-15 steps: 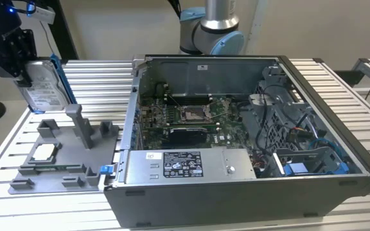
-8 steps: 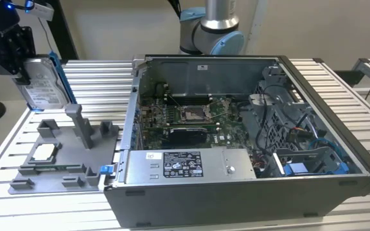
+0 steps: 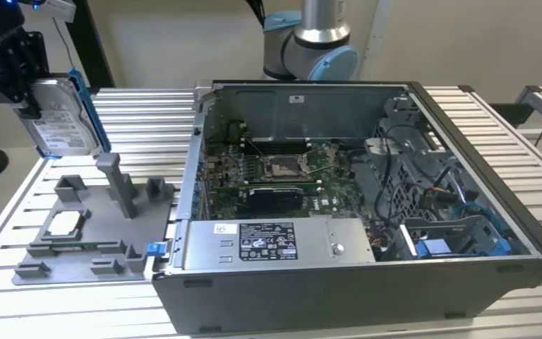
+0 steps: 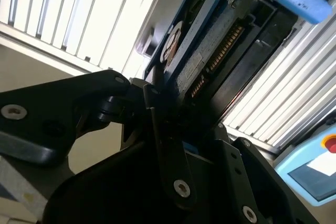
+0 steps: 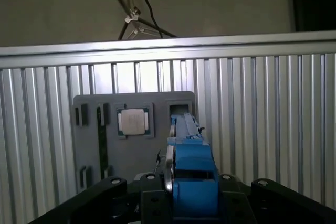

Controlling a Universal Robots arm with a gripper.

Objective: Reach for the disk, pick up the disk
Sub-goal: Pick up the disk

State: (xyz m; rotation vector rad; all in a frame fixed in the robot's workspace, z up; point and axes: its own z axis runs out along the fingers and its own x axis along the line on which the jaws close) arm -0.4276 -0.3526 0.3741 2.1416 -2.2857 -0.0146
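The gripper (image 3: pixel 28 99) is clamped shut on the disk (image 3: pixel 61 116), its black fingers (image 4: pixel 167 145) pressed against the two flat faces, as the second wrist view shows from close by. The disk hangs in the air on edge, nearly upright, its white label facing the exterior camera and its blue frame (image 3: pixel 82 106) running along the edge. In the first wrist view the disk (image 5: pixel 191 169) shows edge-on, the blue frame toward the camera, with the gripper (image 5: pixel 184 205) holding it from both sides. In the second wrist view the disk (image 4: pixel 210 51) shows its underside, with a row of gold contacts.

Below the disk and apart from it lies a grey tray (image 3: pixel 82 244) with raised posts and pockets. A small square silver chip (image 3: pixel 64 224) sits in one pocket; in the first wrist view the chip (image 5: pixel 134 121) lies beside an open slot of the tray (image 5: pixel 131 153). The tray rests on a table (image 3: pixel 144 120) of ribbed metal slats.

Farther toward the exterior view's right stands an open computer case (image 3: pixel 346 300), just beside the tray. Inside, a grey power box (image 3: pixel 281 242) lies along the near wall, a circuit board (image 3: pixel 281 169) beyond it, and cables and a blue-trimmed bay (image 3: pixel 459 240) on the right side. Behind the case rises the base of the arm (image 3: pixel 313 39)
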